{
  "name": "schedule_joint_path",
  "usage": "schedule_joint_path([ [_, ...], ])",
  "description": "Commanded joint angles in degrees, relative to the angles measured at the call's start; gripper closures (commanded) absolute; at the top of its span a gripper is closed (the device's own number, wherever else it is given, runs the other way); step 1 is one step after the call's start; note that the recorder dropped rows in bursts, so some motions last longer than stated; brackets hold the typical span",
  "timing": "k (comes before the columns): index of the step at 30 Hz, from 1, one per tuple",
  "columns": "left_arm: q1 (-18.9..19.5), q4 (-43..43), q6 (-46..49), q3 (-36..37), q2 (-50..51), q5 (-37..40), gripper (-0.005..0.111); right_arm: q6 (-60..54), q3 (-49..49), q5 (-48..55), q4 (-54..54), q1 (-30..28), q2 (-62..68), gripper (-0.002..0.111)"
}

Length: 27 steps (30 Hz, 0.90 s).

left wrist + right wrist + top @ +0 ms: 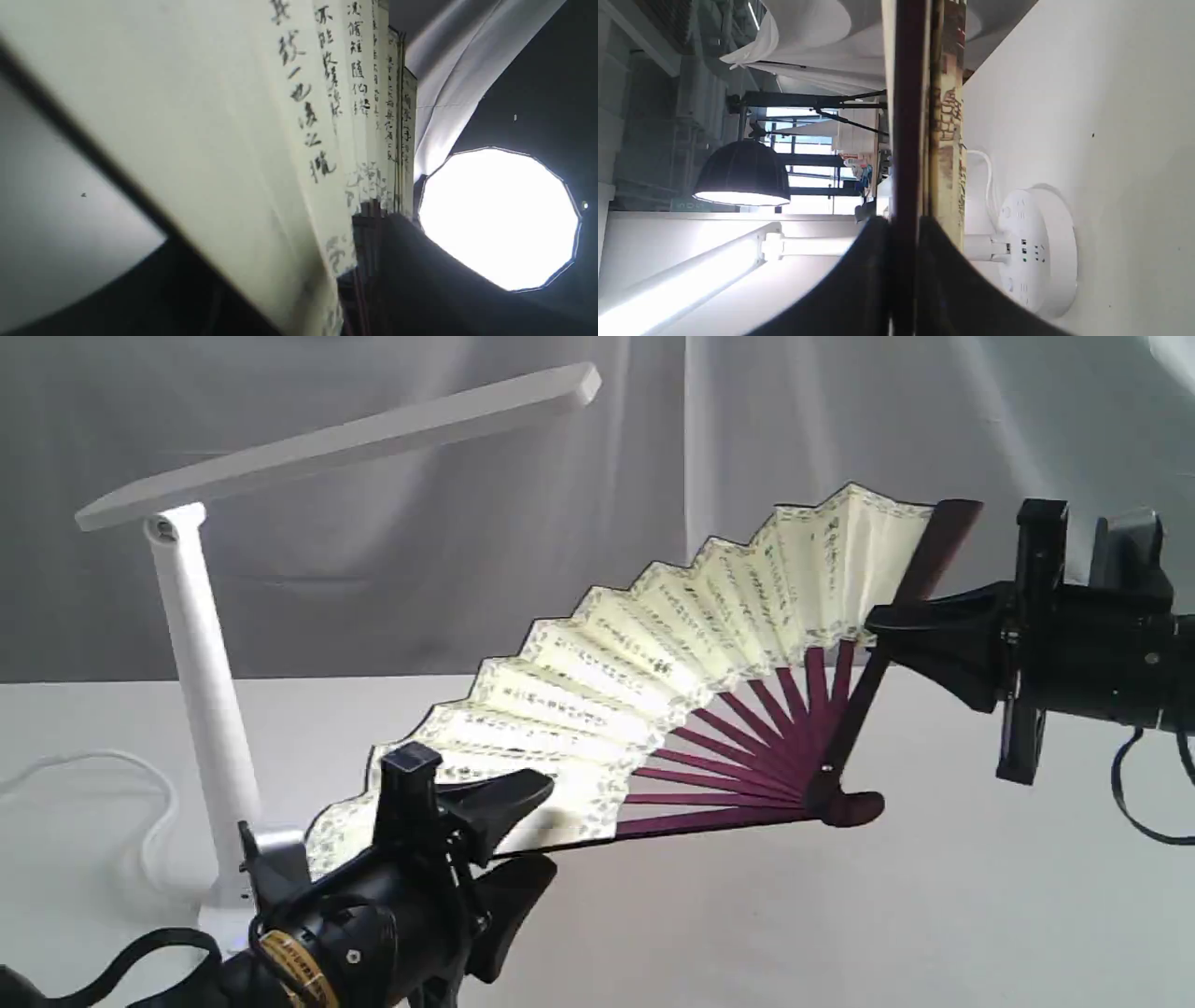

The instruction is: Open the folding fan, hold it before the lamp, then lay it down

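Note:
The folding fan (653, 653) is spread wide in the air above the white table (934, 915), its cream pleats with black script facing the exterior camera and its maroon ribs meeting at the pivot (826, 803). My right gripper (878, 630) is shut on the raised guard stick (908, 116). My left gripper (546, 826) stands at the fan's low left end, fingers apart, with the lower guard edge passing between them. The left wrist view is filled by the fan leaf (210, 116). The white lamp (201, 653) stands behind the fan at the left, bar head overhead.
The lamp's round base with sockets (1036, 252) sits on the table, its white cord (140, 784) looping at the far left. Grey drapes hang behind. A bright studio softbox (500, 219) shows in the left wrist view.

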Motion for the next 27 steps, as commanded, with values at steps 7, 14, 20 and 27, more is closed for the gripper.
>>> schedule_joint_path([
  [7, -0.23, -0.15, -0.38, -0.96, -0.46, 2.22, 0.106, 0.21, -0.41, 1.32, 1.06, 0.76, -1.0, 0.108],
  [14, -0.23, 0.24, -1.02, -0.1, -0.46, -5.25, 0.107, 0.21, -0.41, 1.32, 1.06, 0.76, -0.93, 0.108],
  [20, -1.36, -1.02, -1.8, 2.57, -0.46, -6.65, 0.107, 0.33, -0.41, 1.32, 1.06, 0.37, -0.93, 0.108],
  [27, -6.61, -9.2, -1.37, 4.92, -0.46, -7.78, 0.107, 0.65, -0.41, 1.32, 1.06, 0.52, -1.04, 0.108],
])
